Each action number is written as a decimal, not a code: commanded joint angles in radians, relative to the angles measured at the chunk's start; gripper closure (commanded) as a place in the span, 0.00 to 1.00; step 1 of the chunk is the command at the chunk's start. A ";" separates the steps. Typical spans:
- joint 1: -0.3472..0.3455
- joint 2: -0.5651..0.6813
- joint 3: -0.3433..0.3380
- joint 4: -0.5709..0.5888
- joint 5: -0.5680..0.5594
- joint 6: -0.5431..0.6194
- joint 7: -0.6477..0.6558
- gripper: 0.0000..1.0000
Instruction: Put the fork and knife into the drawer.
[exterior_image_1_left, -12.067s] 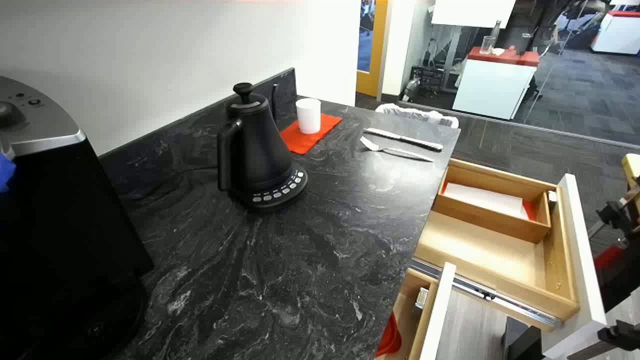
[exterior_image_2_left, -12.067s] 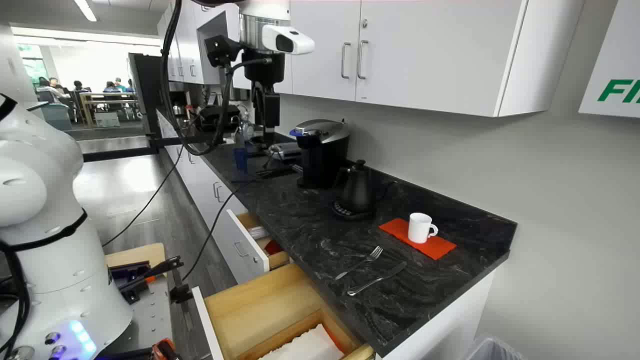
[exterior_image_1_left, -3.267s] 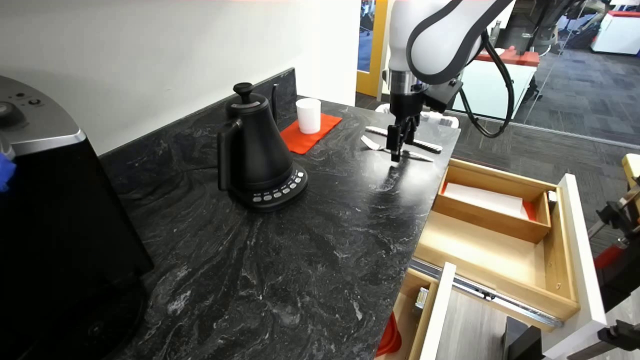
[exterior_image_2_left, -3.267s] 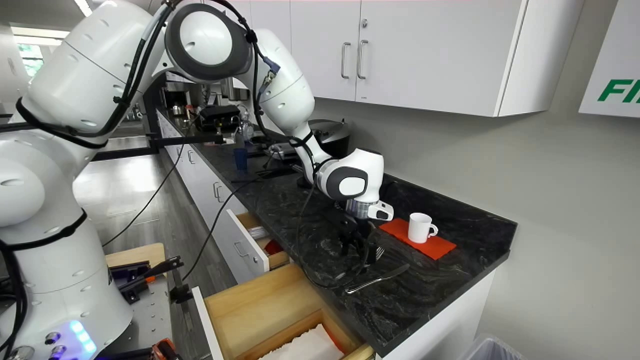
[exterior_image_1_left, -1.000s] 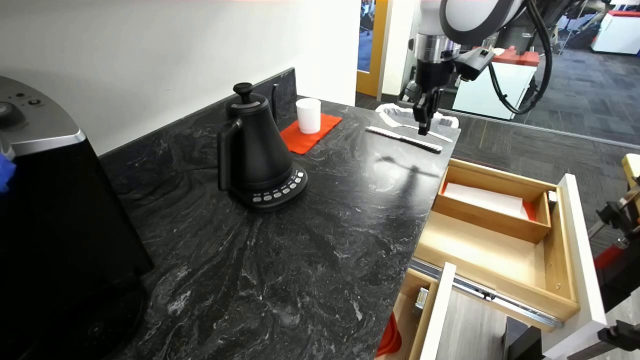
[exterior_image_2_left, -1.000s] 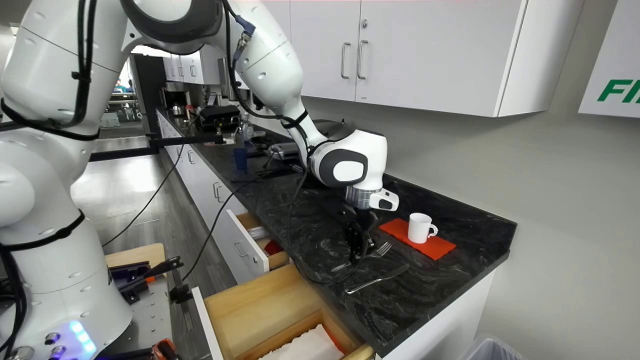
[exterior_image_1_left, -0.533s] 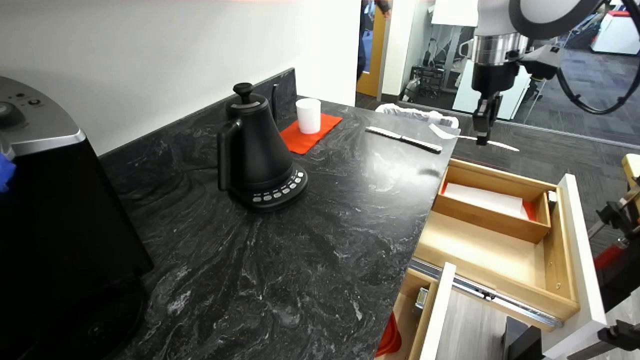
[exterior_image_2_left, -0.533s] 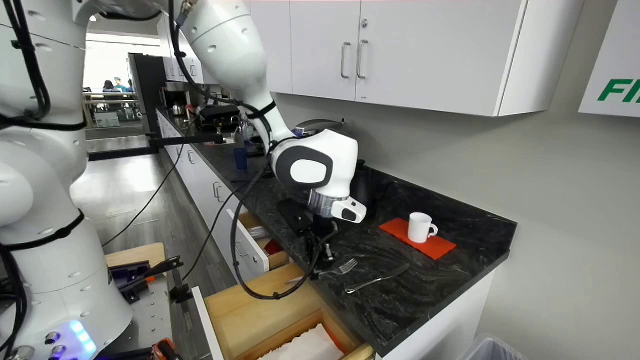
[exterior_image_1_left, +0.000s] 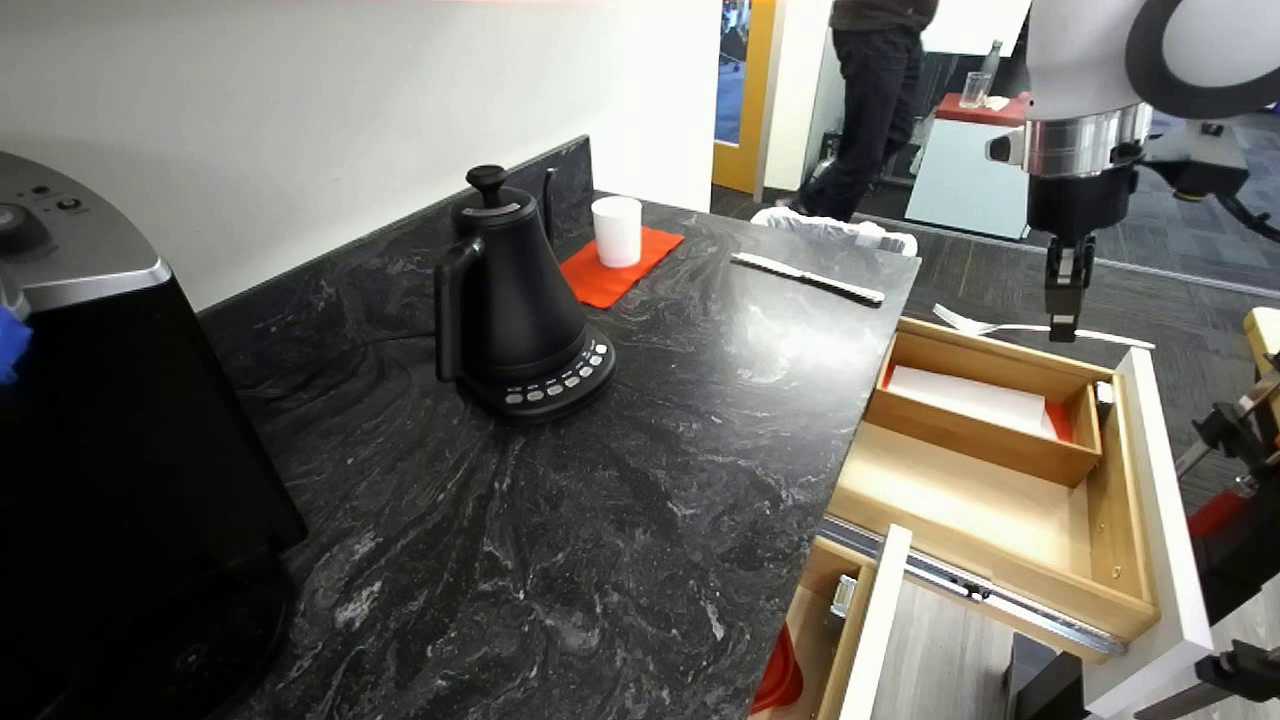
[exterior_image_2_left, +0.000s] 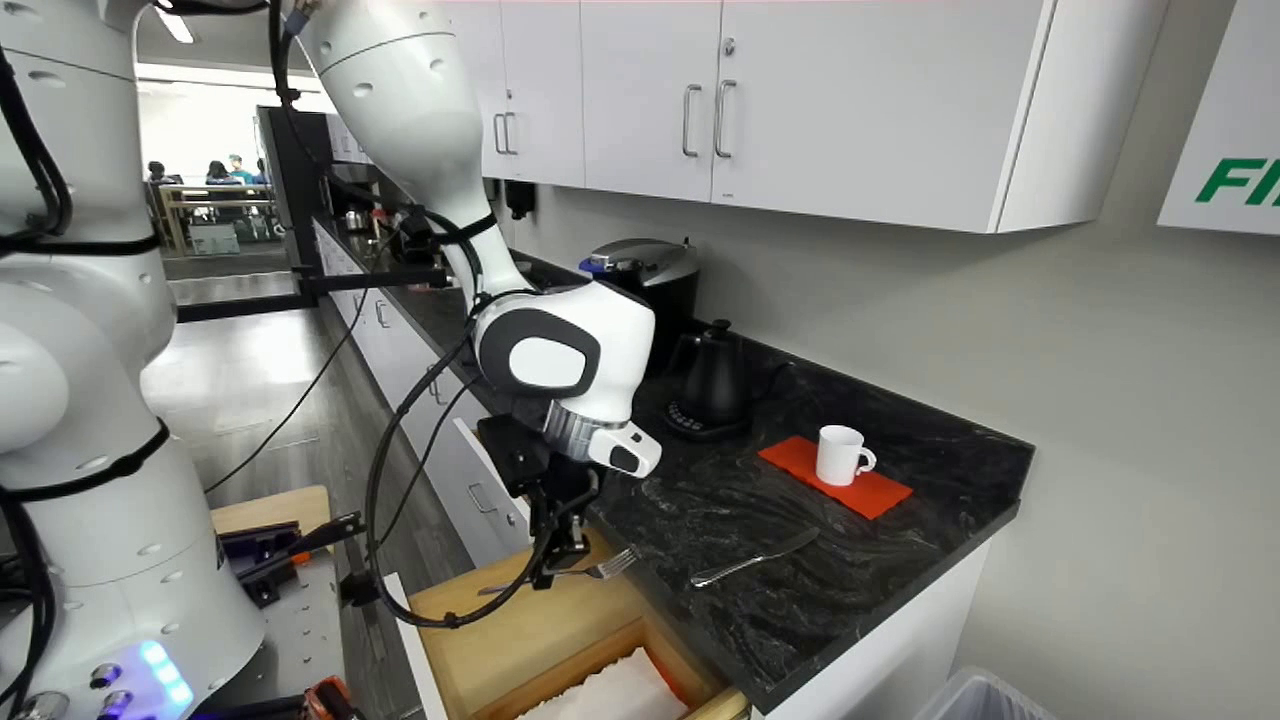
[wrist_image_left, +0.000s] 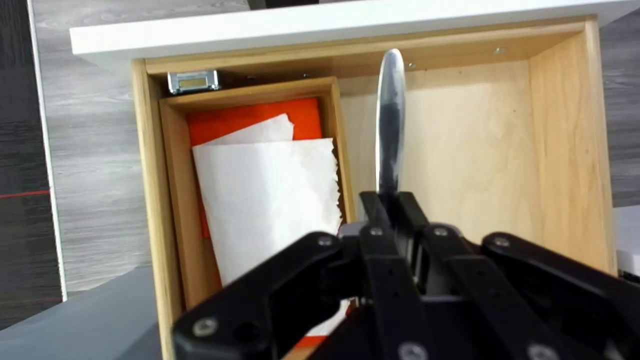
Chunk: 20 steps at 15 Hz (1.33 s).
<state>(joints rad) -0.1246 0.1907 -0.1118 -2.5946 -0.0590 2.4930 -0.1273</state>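
Above an open, shallow light-wood drawer (wrist_image_left: 475, 150) with a white front, a black two-fingered gripper (exterior_image_1_left: 1063, 328) on a white robot arm (exterior_image_2_left: 410, 110) holds a slim silver-grey metal fork (wrist_image_left: 391, 120), the gripper's two fingers clamped on its handle. At the right of the frame in an exterior view, the fork lies roughly level in the grip, prongs pointing left; in the wrist view, the handle's rounded end reaches toward the top of the frame, over the drawer's pale bottom and front wall. To the left, inside the drawer, a small wooden box (wrist_image_left: 250, 91) contains torn-edged white paper (wrist_image_left: 265, 200) and a bright red sheet (wrist_image_left: 300, 117). Upper right of centre in an exterior view, a slim, straight silver-grey metal knife (exterior_image_1_left: 808, 279) lies on a black, pale-veined countertop (exterior_image_1_left: 560, 560), one end near the countertop's edge. A white mug (exterior_image_2_left: 836, 458) stands upright on a flat orange-red rectangle (exterior_image_2_left: 885, 495), visible in both exterior views near a black kettle (exterior_image_1_left: 515, 290) with pale buttons on its round base. At the left edge of an exterior view is a black-and-silver appliance (exterior_image_1_left: 130, 430); at the bottom, a second wooden drawer (exterior_image_1_left: 880, 620) stands open, a red object (exterior_image_1_left: 782, 680) within. At the top, a person (exterior_image_1_left: 875, 110) in dark trousers appears in the background, cropped at the frame's edge.
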 joint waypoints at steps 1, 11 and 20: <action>0.005 0.001 0.002 -0.028 -0.016 -0.017 -0.006 0.93; -0.024 0.138 -0.087 0.002 -0.127 0.120 0.016 0.93; -0.021 0.281 -0.078 0.094 -0.121 0.276 -0.003 0.94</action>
<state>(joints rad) -0.1426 0.4356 -0.1890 -2.5240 -0.1657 2.7308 -0.1246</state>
